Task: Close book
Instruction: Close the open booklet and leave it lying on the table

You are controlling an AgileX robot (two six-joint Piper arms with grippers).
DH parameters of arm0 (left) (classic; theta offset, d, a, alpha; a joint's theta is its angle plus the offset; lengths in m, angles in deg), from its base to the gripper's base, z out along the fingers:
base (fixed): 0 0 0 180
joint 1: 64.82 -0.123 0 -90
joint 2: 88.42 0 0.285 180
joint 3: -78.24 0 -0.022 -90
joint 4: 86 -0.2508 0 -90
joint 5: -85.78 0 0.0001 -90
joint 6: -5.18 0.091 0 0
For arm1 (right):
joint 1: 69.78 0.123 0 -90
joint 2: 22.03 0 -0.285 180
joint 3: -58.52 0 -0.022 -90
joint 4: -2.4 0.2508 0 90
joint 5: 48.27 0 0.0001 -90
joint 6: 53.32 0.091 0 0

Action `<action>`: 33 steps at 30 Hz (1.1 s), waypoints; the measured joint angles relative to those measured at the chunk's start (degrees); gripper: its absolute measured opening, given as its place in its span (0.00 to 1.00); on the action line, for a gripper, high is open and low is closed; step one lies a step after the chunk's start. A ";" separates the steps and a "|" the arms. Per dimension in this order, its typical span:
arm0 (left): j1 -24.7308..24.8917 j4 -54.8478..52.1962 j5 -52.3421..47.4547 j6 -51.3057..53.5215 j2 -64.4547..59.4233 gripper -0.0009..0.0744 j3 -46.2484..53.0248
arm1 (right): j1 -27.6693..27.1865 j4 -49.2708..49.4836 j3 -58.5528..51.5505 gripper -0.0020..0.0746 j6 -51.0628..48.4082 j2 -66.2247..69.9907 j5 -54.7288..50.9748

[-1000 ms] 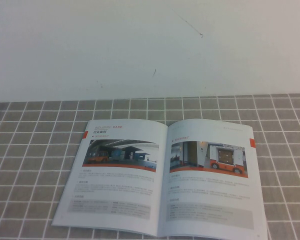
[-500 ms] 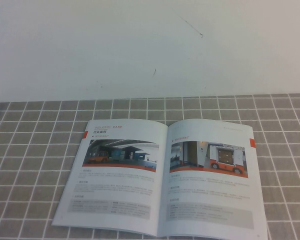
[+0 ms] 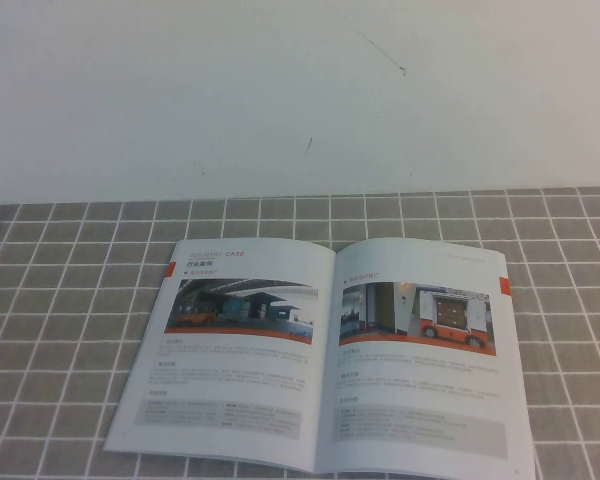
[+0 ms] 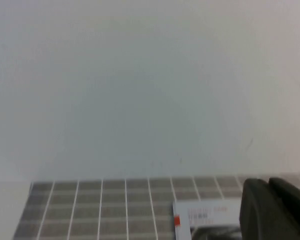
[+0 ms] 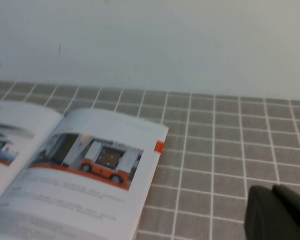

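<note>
Grey tiles [image 3: 60, 300] bear the open book [image 3: 320, 360]; left gripper [image 4: 275, 210] by its left corner; right gripper [image 5: 277, 212] clear of it (grips unclear).

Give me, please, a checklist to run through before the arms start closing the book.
1. Book lies open on the tiled mat: ok.
2. Both pages free of other objects: ok.
3. Left gripper off the book, outside the high view, facing its left page corner: ok.
4. Right gripper off the book, above the mat beside the right page: ok.
5. Book's near edge fully on the mat: cannot tell, cut off.
</note>
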 joint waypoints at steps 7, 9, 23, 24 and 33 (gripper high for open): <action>0.00 0.00 -10.34 1.96 -16.70 0.01 -7.54 | 0.00 6.59 7.79 0.02 -14.74 16.61 -4.67; 0.00 0.17 -12.26 2.42 -21.06 0.01 -8.68 | 0.00 8.27 9.71 0.02 -17.49 21.56 -5.54; 0.00 20.36 -15.31 27.36 -52.57 0.01 -20.21 | 6.44 22.80 24.15 0.02 -34.06 58.25 -7.70; 0.00 21.80 -16.02 28.48 -55.38 0.01 -21.44 | 8.25 23.07 25.18 0.02 -34.05 60.97 -7.25; 0.00 24.88 -16.89 30.70 -68.04 0.01 -27.92 | 19.54 23.52 33.21 0.02 -32.43 79.75 -1.22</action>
